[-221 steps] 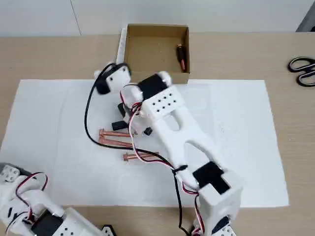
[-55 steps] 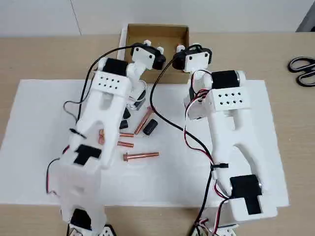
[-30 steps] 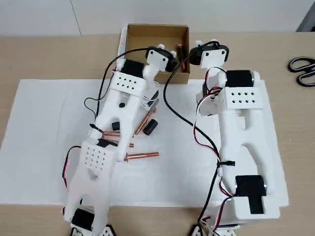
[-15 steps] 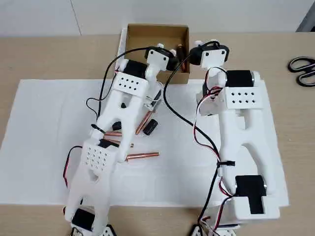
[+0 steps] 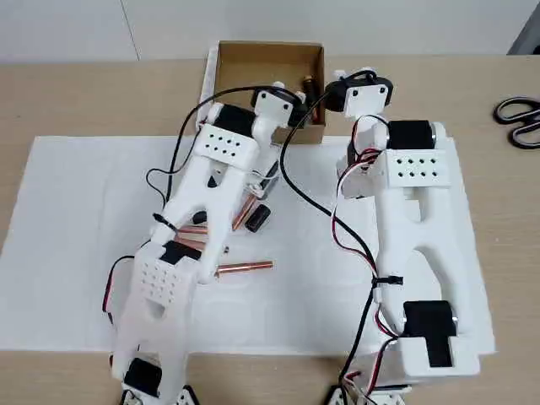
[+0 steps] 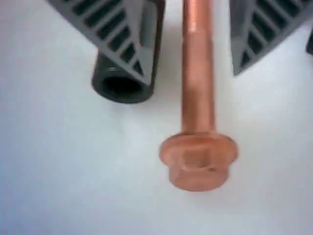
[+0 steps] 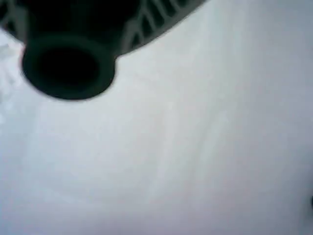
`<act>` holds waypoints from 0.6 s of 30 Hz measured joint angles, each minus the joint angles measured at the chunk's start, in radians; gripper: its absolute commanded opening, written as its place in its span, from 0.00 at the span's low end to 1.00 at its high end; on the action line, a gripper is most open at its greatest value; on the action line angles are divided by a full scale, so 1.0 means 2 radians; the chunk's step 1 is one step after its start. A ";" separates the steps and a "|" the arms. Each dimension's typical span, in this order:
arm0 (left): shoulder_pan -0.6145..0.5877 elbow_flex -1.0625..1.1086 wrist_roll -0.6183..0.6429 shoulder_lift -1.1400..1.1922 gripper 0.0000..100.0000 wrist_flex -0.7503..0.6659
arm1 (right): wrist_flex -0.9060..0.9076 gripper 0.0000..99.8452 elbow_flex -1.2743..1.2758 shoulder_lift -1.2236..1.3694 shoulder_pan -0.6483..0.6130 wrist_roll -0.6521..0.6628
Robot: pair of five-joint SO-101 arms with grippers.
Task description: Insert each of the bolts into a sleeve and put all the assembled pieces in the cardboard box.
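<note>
Between the spread fingers of the left gripper lies a copper bolt, flat on the white paper. Its shank runs lengthwise through the gap and its flanged head points back toward the wrist. Neither finger touches it, so closing should pinch the shank across its width. A black sleeve lies parallel, just beside the bolt and partly hidden behind one finger; I judge it could get nudged. The right gripper looks clamped on a second sleeve, bore open, above the paper near the cardboard box, so the left arm is the nearer to the bolt
</note>
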 measured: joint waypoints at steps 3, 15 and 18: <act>-0.001 0.000 0.000 0.003 0.10 0.000 | 0.000 0.01 0.000 0.000 0.000 0.000; -0.001 0.000 -0.002 0.044 0.10 -0.031 | 0.000 0.01 0.000 0.000 0.000 0.000; -0.001 0.000 0.000 0.060 0.08 -0.036 | 0.000 0.01 0.000 0.000 0.000 0.000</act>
